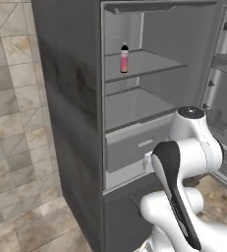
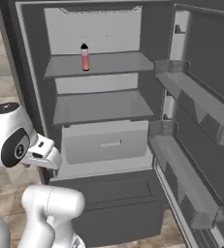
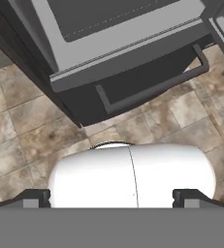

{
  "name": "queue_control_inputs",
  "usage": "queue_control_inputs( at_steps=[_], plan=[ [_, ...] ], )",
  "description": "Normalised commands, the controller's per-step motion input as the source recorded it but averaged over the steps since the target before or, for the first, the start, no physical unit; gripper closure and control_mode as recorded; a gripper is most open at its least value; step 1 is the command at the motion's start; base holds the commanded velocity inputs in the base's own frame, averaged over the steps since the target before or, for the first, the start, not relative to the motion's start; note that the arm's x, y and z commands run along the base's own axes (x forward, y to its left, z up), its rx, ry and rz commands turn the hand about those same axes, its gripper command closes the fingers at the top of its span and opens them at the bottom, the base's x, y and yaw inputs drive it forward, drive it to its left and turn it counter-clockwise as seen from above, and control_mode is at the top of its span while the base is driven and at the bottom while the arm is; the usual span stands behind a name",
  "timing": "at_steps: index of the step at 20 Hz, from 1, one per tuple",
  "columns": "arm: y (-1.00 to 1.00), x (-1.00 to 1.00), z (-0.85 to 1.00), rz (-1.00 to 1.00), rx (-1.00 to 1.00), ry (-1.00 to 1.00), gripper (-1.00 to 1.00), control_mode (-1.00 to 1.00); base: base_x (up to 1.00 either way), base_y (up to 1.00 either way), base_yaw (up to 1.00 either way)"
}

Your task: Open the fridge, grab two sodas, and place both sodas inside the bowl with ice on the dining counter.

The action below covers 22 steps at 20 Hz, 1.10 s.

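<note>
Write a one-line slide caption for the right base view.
Fridge door swung open; one pink soda stands upright on the upper shelf, white arm folded low at the left.

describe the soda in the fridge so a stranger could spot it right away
Start at the open fridge and find its upper inside shelf. The soda stands upright there, left of centre. It is a slim pink-orange bottle with a black cap amid pale grey.

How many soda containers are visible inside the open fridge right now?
1. A single pink soda with a black cap stands upright on the upper shelf of the fridge, toward its left side. The closed drawer could hide another.
</note>
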Motion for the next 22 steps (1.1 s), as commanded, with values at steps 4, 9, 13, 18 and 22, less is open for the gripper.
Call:
queue_control_inputs(
  at_steps=[4, 9, 13, 18, 22],
  plan=[
    [0.0, 0.0, 0.0, 0.0, 0.0, 0.0, -1.0, 1.0, 0.4, -0.36, 0.2],
    [0.0, 0.0, 0.0, 0.0, 0.0, 0.0, -1.0, 1.0, 0.55, -0.2, 0.2],
    [0.0, 0.0, 0.0, 0.0, 0.0, 0.0, -1.0, 1.0, 0.59, -0.17, 0.23],
    [0.0, 0.0, 0.0, 0.0, 0.0, 0.0, -1.0, 1.0, 0.42, -0.32, 0.24],
    [0.0, 0.0, 0.0, 0.0, 0.0, 0.0, -1.0, 1.0, 0.41, -0.36, 0.24]
  ],
)
